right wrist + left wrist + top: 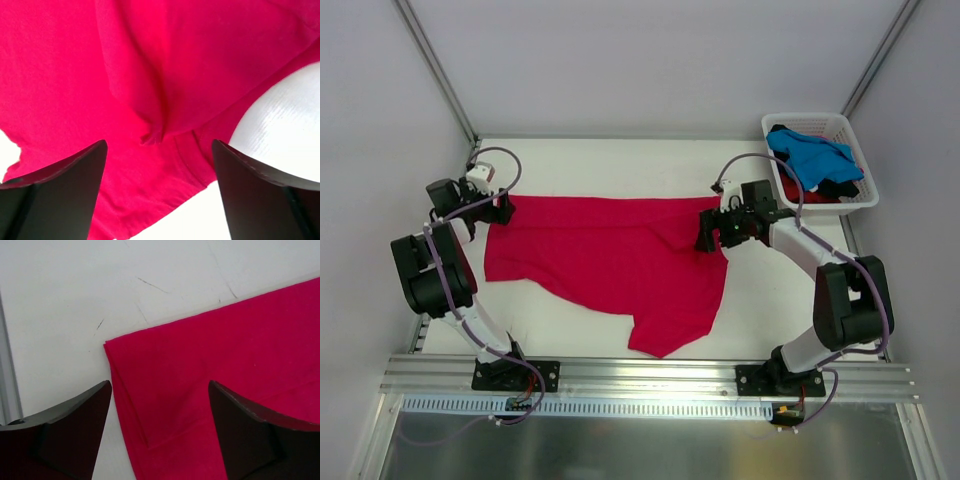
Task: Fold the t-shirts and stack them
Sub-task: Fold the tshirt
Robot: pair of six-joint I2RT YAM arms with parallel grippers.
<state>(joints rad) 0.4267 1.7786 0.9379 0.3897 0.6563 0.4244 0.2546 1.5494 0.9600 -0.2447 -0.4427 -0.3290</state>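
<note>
A crimson-red t-shirt (pixel 610 255) lies spread across the white table, one part trailing toward the front edge. My left gripper (pixel 502 208) stands open over the shirt's back left corner; the left wrist view shows that folded corner (pixel 150 390) flat on the table between the dark fingers (pixel 75 425), nothing pinched. My right gripper (pixel 710 232) hangs open over the shirt's right edge. In the right wrist view a puckered fold of red cloth (pixel 152 135) lies between the spread fingers (pixel 260 185), free of them. A blue t-shirt (pixel 812 157) and dark and red ones sit in the basket.
The white slatted basket (pixel 855 150) stands at the back right corner. Metal frame posts rise at the back left and right. An aluminium rail (pixel 650 372) with both arm bases runs along the near edge. Bare table (pixel 620 165) lies behind the shirt.
</note>
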